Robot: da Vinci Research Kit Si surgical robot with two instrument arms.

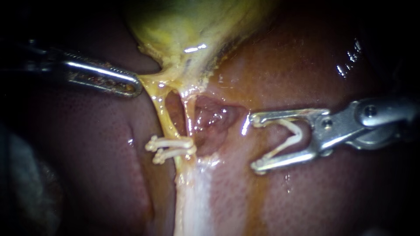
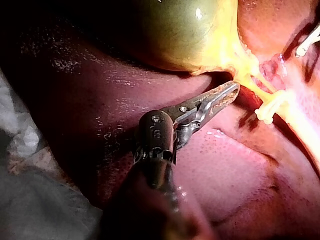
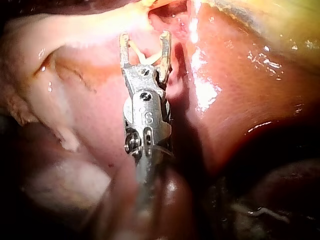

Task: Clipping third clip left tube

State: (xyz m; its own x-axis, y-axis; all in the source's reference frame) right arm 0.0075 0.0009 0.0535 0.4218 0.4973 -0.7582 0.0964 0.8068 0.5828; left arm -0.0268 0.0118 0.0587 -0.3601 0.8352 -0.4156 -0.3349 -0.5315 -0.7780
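Left instrument (image 1: 133, 84) jaws clamp the gallbladder (image 1: 188, 26); right instrument (image 1: 256, 143), jaws spread, holds an open clip (image 1: 294, 134) near the left tube (image 1: 160, 111).

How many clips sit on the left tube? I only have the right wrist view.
Observer: Two clips, side by side, low on the left tube. The endoscope view shows them.
Operator: Is my loaded clip on the tube yet?
Observer: No. The right instrument holds its open clip between its jaws over the liver, apart from the tube.
Operator: And the left instrument?
Observer: The left instrument has its jaws shut on the yellow tissue just under the gallbladder, which is stretched toward it.
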